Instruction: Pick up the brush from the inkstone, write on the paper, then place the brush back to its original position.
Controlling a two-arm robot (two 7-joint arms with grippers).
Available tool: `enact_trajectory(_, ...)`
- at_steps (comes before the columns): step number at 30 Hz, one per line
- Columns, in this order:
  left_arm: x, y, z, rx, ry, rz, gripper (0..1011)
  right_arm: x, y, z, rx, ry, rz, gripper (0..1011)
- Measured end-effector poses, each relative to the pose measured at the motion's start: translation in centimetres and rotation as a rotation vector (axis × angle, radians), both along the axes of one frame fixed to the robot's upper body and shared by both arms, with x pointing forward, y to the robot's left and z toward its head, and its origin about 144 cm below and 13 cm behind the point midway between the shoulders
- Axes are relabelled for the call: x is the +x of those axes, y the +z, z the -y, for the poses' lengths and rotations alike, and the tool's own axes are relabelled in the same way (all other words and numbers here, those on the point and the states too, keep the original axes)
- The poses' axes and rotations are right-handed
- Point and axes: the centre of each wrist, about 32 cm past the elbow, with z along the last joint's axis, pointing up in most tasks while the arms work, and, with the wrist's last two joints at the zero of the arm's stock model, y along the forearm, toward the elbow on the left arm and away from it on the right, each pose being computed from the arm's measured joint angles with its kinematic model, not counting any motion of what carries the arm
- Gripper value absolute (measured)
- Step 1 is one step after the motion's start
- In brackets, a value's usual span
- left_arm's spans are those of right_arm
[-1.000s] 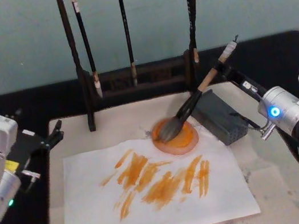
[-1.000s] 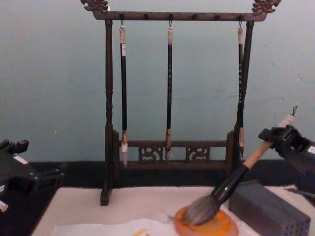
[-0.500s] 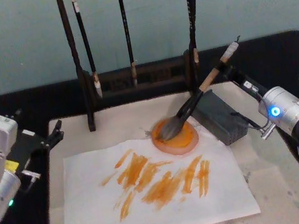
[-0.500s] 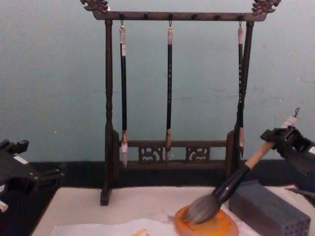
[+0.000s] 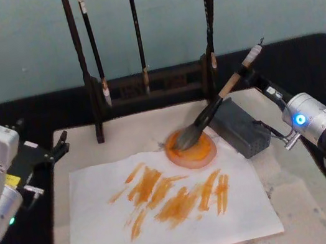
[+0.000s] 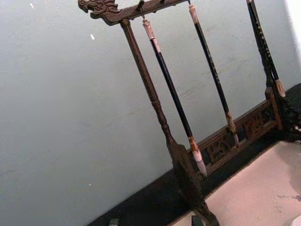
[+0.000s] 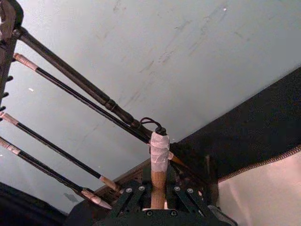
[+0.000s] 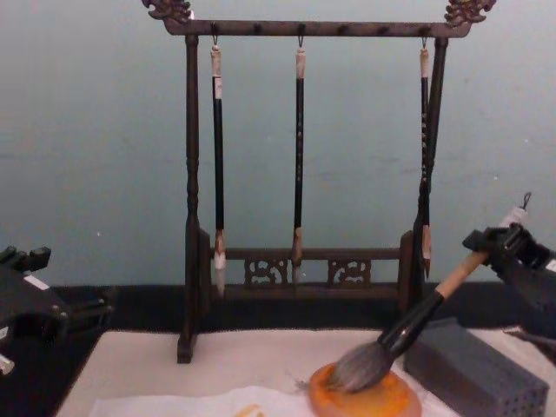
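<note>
The brush point(image 5: 211, 110) leans at a slant, its grey bristles point(image 8: 358, 369) lying on the round orange inkstone point(image 5: 203, 151). My right gripper point(image 5: 251, 76) is shut on the tan handle just below its white wrapped end point(image 7: 159, 148), out over the table's right side. In the right wrist view the handle rises between the black fingers point(image 7: 133, 194). The white paper point(image 5: 169, 228) lies in front of the inkstone and carries several orange strokes. My left gripper point(image 5: 60, 146) is parked open at the mat's left edge, holding nothing.
A dark wooden rack point(image 5: 145, 90) with three thin hanging brushes stands behind the inkstone. A grey rectangular block point(image 5: 243, 127) sits right of the dish, under the slanted handle. A beige felt mat point(image 5: 297, 199) covers the table, with black cloth around it.
The right gripper has drifted slightly right and lower, tilting the brush handle flatter. The bristles stay on the inkstone. The left arm has not moved.
</note>
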Motion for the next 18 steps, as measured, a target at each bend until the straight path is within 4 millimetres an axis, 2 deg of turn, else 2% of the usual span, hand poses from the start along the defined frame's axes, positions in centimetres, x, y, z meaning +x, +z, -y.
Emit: enact_trajectory(18,0.00,0.00,0.00,0.000,0.000,0.000,1001,0.45,-0.52,0.33,0.001,-0.012,-0.024,176)
